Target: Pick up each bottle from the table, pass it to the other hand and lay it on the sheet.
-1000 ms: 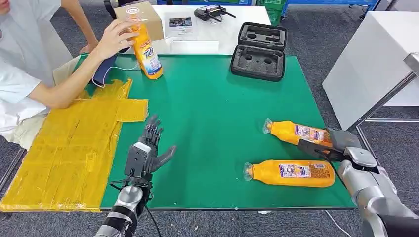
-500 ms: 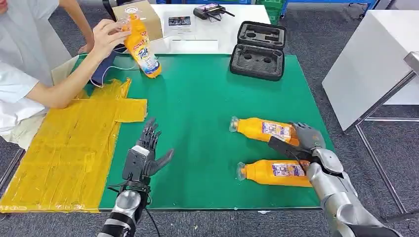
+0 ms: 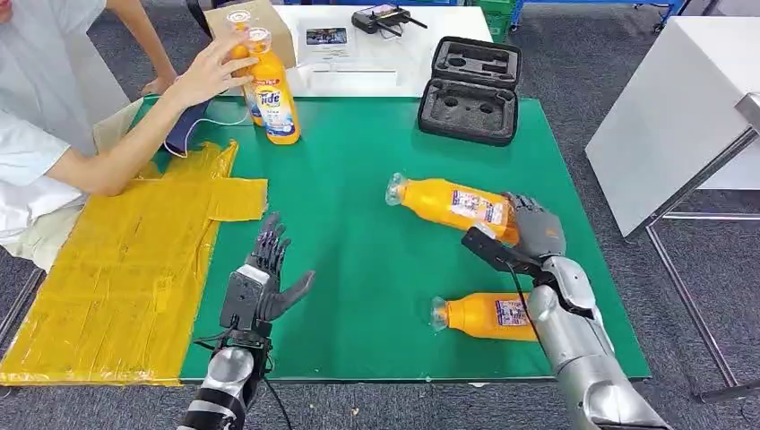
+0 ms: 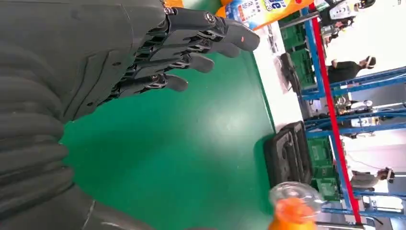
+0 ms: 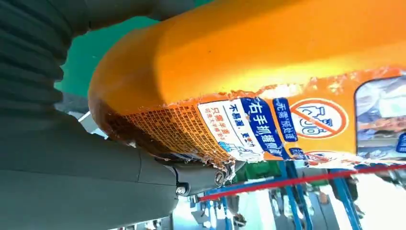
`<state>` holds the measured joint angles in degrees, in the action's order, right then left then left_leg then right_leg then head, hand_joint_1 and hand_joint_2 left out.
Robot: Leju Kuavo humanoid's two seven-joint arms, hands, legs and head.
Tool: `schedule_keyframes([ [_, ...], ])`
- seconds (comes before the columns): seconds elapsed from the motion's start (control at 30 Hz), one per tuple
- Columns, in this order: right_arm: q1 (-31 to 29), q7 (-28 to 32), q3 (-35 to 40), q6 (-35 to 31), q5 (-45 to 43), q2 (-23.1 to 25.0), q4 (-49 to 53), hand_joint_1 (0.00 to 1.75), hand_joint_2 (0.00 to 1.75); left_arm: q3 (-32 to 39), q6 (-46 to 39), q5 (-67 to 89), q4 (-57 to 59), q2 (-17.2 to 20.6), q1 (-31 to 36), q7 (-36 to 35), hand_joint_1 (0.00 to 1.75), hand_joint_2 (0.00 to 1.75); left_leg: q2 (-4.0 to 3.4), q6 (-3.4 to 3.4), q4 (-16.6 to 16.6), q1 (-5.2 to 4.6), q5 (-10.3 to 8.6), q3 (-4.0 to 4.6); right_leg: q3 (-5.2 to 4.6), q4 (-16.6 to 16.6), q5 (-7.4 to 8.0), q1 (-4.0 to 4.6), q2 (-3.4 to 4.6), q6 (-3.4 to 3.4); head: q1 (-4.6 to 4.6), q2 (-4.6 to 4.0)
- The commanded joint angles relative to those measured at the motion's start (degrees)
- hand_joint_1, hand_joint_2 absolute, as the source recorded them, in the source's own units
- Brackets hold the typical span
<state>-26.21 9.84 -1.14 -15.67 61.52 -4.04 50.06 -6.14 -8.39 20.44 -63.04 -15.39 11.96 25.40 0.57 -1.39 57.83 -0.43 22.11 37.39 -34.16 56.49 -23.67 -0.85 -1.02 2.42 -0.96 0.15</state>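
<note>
Right hand (image 3: 531,229) grips a bottle (image 3: 448,202) by its base, cap toward the left hand (image 3: 262,285); the left hand's fingers (image 3: 272,244) wait spread, empty, ready for the pass.

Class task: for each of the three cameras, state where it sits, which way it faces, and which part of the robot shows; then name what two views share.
Head view: high on the body, looking down at the green table; left hand and right hand show.
Left wrist view: behind the left hand, facing across the table toward the black case.
Right wrist view: behind the right hand, close against the held orange bottle.
Shared: head and right wrist views show the held orange bottle.
</note>
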Motion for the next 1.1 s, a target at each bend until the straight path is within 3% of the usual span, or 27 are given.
schedule_keyframes([
  [0.03, 4.69, 5.46, 2.62, 5.73, -13.40, 8.01, 13.36, 1.75, 1.75, 1.99, 0.38, 0.75, 2.51, -0.51, 1.38, -0.12, 0.00, 1.75, -0.21, 0.09, -0.02, 0.04, 0.10, -0.16, 0.10, -0.04, -0.05, 0.04, 0.22, -0.09, 0.00, 0.00],
  [0.13, 7.18, 7.84, 3.59, 9.98, -21.13, 11.63, 16.31, 1.75, 1.75, 1.96, 0.29, 1.16, 3.44, -0.88, 2.08, 0.18, 0.00, 1.75, -0.16, 0.11, -0.02, 0.05, 0.10, -0.16, 0.11, -0.03, -0.07, 0.05, 0.17, -0.11, 0.00, 0.00],
  [0.27, 9.00, 8.81, 6.88, 11.92, -23.16, 14.74, 15.58, 1.75, 1.75, 1.51, 0.37, 1.48, 4.14, -1.34, 2.88, 0.29, 0.00, 1.75, -0.13, 0.10, -0.02, 0.07, 0.10, -0.15, 0.11, -0.04, -0.08, 0.05, 0.14, -0.10, 0.00, 0.00],
  [0.4, 8.89, 9.13, 8.04, 12.27, -24.42, 14.73, 14.56, 1.75, 1.75, 1.37, 0.44, 1.63, 4.38, -1.31, 3.05, 0.28, 0.00, 1.75, -0.16, 0.15, 0.01, 0.11, 0.16, -0.26, 0.21, -0.04, -0.14, 0.09, 0.17, -0.16, 0.02, 0.00],
  [0.53, 7.76, 9.74, 14.01, 15.14, -23.01, 17.84, 4.64, 1.75, 1.75, 1.86, 0.33, 1.00, 5.53, -1.16, 4.43, 0.19, 0.00, 1.75, -0.15, 0.09, -0.02, 0.08, 0.07, -0.11, 0.06, -0.06, -0.06, 0.06, 0.16, -0.11, 0.02, 0.00],
  [0.63, 8.07, 12.01, 17.44, 14.61, -24.42, 19.56, 0.67, 1.75, 1.75, 2.40, 0.62, 0.73, 6.06, -0.86, 4.89, 0.25, 0.00, 1.75, -0.38, 0.15, -0.09, 0.12, 0.15, -0.32, 0.22, -0.14, -0.06, 0.10, 0.35, -0.17, 0.02, 0.00],
  [0.7, 8.82, 11.42, 19.93, 10.58, -21.04, 19.77, 1.00, 1.75, 1.75, 2.44, 0.55, 0.76, 5.58, -0.88, 4.54, 0.25, 0.00, 1.75, -0.28, 0.16, -0.10, 0.12, 0.14, -0.32, 0.23, -0.13, -0.10, 0.10, 0.23, -0.18, 0.02, 0.00],
  [1.1, 9.08, 10.88, 22.48, 11.18, -21.26, 20.44, -5.53, 1.75, 1.75, 2.22, 0.78, 0.49, 5.09, -1.09, 4.61, -0.22, 0.00, 1.75, -0.03, 0.14, -0.06, 0.13, 0.11, -0.20, 0.16, -0.09, -0.17, 0.09, 0.03, -0.19, 0.02, 0.00],
])
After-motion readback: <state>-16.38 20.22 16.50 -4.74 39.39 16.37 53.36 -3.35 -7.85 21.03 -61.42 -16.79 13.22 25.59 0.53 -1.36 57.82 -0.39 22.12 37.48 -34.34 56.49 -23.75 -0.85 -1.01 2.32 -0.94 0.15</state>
